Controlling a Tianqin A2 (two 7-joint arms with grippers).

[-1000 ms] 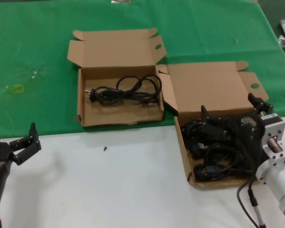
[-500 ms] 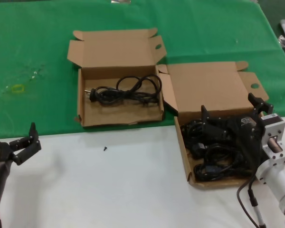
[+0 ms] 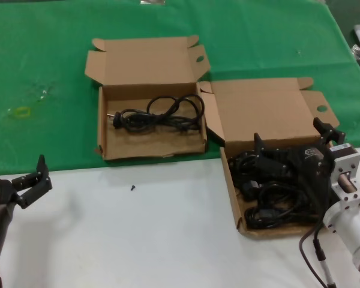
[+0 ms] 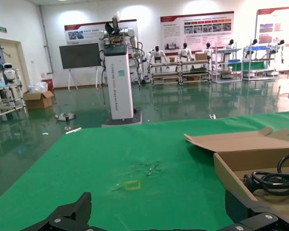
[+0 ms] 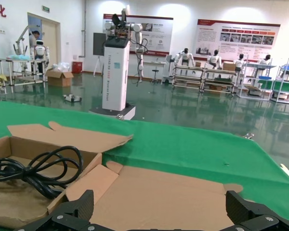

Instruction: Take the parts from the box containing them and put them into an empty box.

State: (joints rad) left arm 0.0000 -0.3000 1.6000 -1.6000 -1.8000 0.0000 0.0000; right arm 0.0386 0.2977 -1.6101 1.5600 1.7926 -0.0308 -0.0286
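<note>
Jaws spread over tangled cords (image 3: 276, 192)

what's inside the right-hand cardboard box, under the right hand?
A tangled heap of black power cords fills the shallow brown cardboard box. The right hand, open, sits over the heap's far part, covering it. The count can't be told, and the box floor is hidden.
</note>
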